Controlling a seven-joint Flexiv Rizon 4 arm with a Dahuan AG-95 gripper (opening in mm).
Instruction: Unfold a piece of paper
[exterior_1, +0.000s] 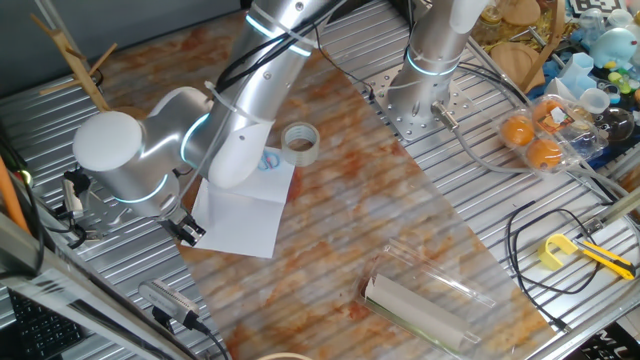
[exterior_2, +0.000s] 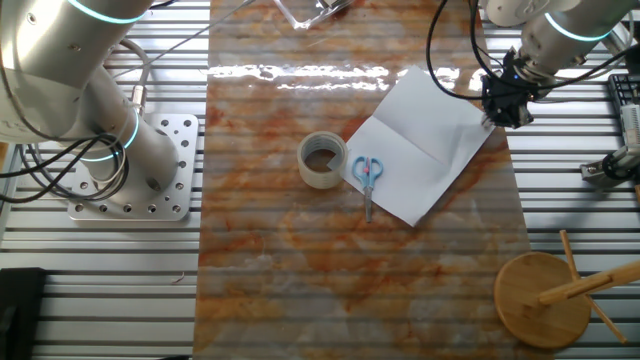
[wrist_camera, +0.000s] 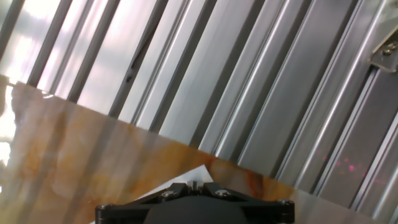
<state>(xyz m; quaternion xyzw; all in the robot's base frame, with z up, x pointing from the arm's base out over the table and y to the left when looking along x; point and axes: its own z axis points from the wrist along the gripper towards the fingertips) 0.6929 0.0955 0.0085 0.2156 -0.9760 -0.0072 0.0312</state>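
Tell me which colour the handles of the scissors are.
Light blue; the scissors show best in the other fixed view.

Lighting: bright, even, overhead; shadows soft.
Glare streaks the mat at twelve o'clock; my hand view is soft, washed white at nine o'clock.

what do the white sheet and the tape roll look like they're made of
The piece of paper looks like thin matte white paper: it lies flat with a sharp fold crease. The tape roll seems to be glossy, translucent beige plastic tape, probably on a cardboard core.
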